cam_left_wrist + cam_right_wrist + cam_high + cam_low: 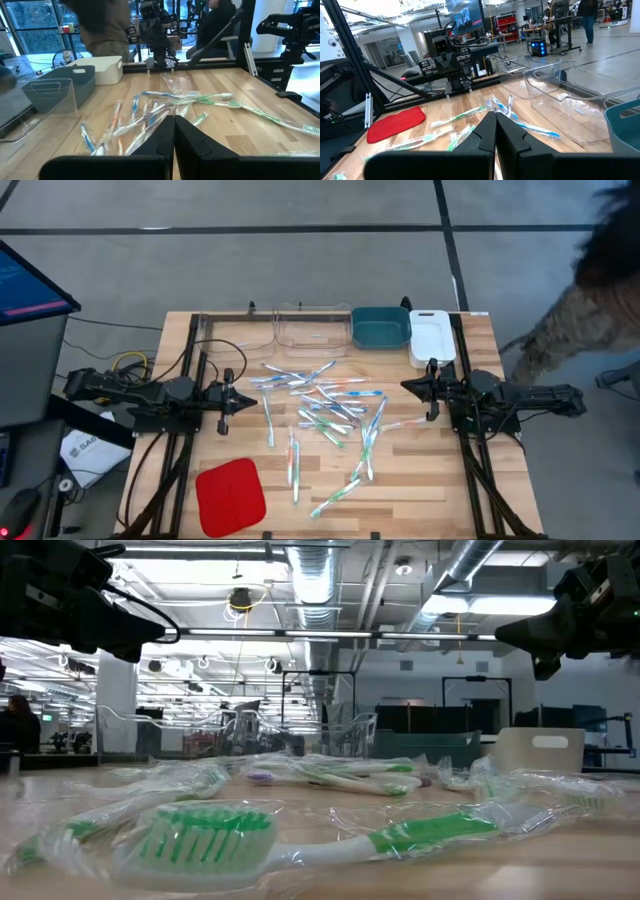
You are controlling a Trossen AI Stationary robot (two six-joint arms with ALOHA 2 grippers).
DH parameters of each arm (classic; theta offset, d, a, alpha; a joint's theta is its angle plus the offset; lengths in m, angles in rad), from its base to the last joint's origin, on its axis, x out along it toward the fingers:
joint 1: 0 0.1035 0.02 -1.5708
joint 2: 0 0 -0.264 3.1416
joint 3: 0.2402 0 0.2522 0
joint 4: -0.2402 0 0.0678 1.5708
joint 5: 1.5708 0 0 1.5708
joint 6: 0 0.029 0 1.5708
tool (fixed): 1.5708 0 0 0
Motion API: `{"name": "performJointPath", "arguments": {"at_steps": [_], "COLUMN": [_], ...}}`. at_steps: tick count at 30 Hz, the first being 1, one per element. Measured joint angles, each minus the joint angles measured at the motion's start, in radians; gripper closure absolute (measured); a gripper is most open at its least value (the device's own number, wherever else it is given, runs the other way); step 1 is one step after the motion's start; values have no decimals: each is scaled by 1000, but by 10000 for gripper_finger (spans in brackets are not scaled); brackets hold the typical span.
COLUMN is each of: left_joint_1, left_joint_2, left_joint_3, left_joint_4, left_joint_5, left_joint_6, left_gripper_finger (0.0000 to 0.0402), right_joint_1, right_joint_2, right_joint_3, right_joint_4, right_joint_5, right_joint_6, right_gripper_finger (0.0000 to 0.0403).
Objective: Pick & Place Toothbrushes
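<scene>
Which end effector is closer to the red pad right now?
Left. The left end effector sits just behind the red pad, near that edge; the right end effector is across the toothbrushes.

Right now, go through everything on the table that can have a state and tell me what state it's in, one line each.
left gripper: shut, empty, waiting at the table's left side.
right gripper: shut, empty, waiting at the right side.
toothbrushes: wrapped, scattered loose on the table, none in a bin.
clear bins: upright, no toothbrushes inside.
teal bin: upright, empty.
white bin: upright, empty.
red pad: lying flat, nothing on it.
</scene>
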Motion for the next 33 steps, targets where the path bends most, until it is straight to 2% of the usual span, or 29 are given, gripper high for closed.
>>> {"name": "performJointPath", "arguments": {"at_steps": [11, 16, 18, 30, 32, 33], "left_joint_1": [0, 0, 0, 0, 0, 0], "left_joint_2": [0, 0, 0, 0, 0, 0], "left_joint_3": [0, 0, 0, 0, 0, 0], "left_joint_4": [0, 16, 21, 49, 74, 99], "left_joint_5": [0, -1, -1, 0, 6, 19], "left_joint_6": [1, 262, 315, 305, 239, 158], "left_gripper_finger": [400, 400, 400, 400, 400, 400], "right_joint_1": [0, 0, 0, 0, 0, 0], "right_joint_2": [0, 0, 0, 0, 0, 0], "right_joint_3": [0, 0, 0, 0, 0, 0], "right_joint_4": [0, 0, 0, 0, 0, 0], "right_joint_5": [0, 0, 0, 0, 0, 0], "right_joint_6": [0, 0, 0, 0, 0, 0], "right_gripper_finger": [403, 403, 403, 403, 403, 403]}}
